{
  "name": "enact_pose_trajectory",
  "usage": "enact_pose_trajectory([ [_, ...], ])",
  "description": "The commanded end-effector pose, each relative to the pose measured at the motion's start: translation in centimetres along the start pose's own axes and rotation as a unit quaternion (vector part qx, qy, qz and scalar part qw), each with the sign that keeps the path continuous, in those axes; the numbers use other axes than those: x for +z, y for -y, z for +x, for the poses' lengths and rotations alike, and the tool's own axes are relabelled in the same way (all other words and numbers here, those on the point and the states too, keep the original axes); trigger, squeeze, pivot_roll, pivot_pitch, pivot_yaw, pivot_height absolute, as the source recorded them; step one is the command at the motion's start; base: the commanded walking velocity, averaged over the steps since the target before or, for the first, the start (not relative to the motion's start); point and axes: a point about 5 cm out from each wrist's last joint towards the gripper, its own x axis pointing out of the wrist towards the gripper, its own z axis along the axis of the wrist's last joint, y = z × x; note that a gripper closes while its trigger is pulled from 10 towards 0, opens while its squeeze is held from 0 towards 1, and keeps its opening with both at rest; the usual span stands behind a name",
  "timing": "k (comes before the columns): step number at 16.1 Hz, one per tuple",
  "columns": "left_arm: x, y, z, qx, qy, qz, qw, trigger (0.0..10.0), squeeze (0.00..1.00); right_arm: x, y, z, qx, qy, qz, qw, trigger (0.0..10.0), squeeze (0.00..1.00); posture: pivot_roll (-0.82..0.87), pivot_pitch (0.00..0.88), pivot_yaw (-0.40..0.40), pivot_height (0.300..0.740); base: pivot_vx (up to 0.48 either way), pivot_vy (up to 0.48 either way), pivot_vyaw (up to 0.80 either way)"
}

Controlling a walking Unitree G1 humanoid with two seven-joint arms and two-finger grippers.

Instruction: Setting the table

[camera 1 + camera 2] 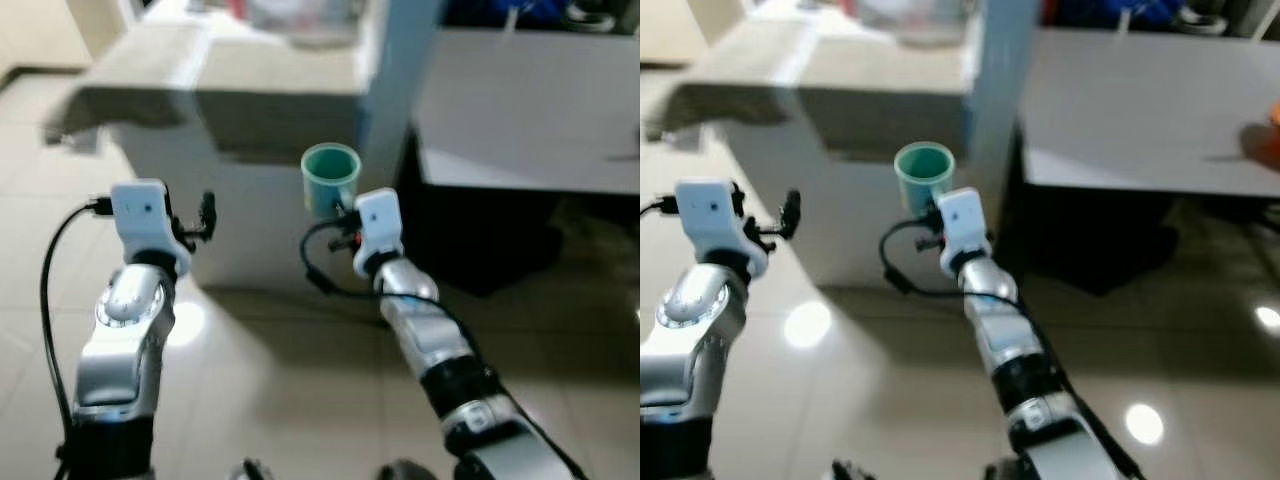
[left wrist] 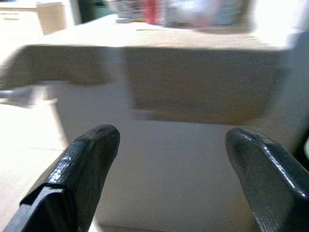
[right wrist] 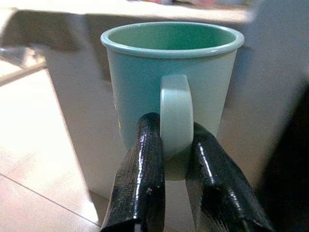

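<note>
**Mug in hand, heading for the table**

I have the right hand (image 3: 169, 159) clenched on the handle of the green mug (image 3: 171, 82), carried upright in the air ahead of me so it stays level. The left hand (image 2: 174, 174) is released, fingers spread, empty. The grey surface (image 1: 530, 120) to my right looks, through blur, like the target.

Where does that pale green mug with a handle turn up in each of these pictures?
Left eye view: pale green mug, centre, above right gripper.
Right eye view: left of centre.
Left wrist view: cannot tell.
Right wrist view: close up, handle between fingers.
Shared landmark: beige counter.
</note>
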Motion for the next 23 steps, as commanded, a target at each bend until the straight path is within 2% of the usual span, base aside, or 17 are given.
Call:
enact_pose_trajectory([
  [1,0.2,-0.2,0.1,0.003,0.006,0.008,1.0,10.0,0.0,0.4,0.2,0.1,-0.007,0.011,0.002,1.0,10.0,0.0,-0.04,0.041,0.021,0.74,0.0,-0.458,0.0],
  [8,0.5,0.7,0.5,-0.01,0.02,0.005,1.0,10.0,0.0,1.7,3.4,0.5,-0.066,0.03,0.001,0.997,10.0,0.0,-0.05,0.02,0.017,0.74,0.0,-0.459,0.0],
  [11,0.3,0.3,0.6,0.004,0.017,0.01,1.0,10.0,0.0,2.6,4.1,0.5,-0.07,0.051,-0.008,0.996,10.0,0.0,-0.05,0.02,0.015,0.74,0.09,-0.418,0.0],
  [12,0.2,-0.3,0.7,0.014,0.014,0.014,1.0,10.0,0.0,3.9,4.8,0.0,-0.076,0.085,-0.012,0.993,10.0,0.0,-0.05,0.023,0.017,0.74,0.386,-0.281,0.0],
  [13,0.3,-0.4,0.7,0.018,0.016,0.016,1.0,10.0,0.0,4.2,5.1,-0.2,-0.081,0.093,-0.015,0.992,10.0,0.0,-0.05,0.024,0.017,0.74,0.39,-0.277,0.0],
  [15,0.4,-0.8,0.8,0.022,0.019,0.004,1.0,10.0,0.0,3.6,7.4,-0.8,-0.117,0.077,-0.009,0.99,10.0,0.0,-0.06,0.025,0.023,0.74,0.0,0.0,0.0],
  [17,0.6,-0.6,1.1,0.019,0.022,0.015,0.999,10.0,0.0,2.8,8.2,-1.0,-0.129,0.06,-0.008,0.99,10.0,0.0,-0.07,0.025,0.028,0.74,0.159,0.0,0.0],
  [19,0.8,-0.4,1.3,0.017,0.021,0.025,0.999,10.0,0.0,2.8,8.0,-1.1,-0.127,0.063,-0.01,0.99,10.0,0.0,-0.07,0.023,0.031,0.74,0.446,0.0,0.0],
  [20,0.6,-1.2,0.7,0.034,0.021,0.011,0.999,10.0,0.0,2.6,7.8,-1.7,-0.127,0.067,-0.004,0.99,10.0,0.0,-0.07,0.013,0.037,0.74,0.454,0.0,0.0],
  [21,-0.2,-2.7,-1.0,0.057,0.007,0.0,0.998,10.0,0.0,1.6,7.9,-3.0,-0.124,0.052,-0.01,0.991,10.0,0.0,-0.07,0.013,0.039,0.74,0.461,0.0,0.0],
  [23,-1.4,-4.2,-2.9,0.075,-0.022,0.015,0.997,10.0,0.0,0.1,8.6,-4.8,-0.135,0.033,-0.016,0.99,10.0,0.0,-0.06,0.013,0.041,0.74,0.461,0.0,0.0],
])
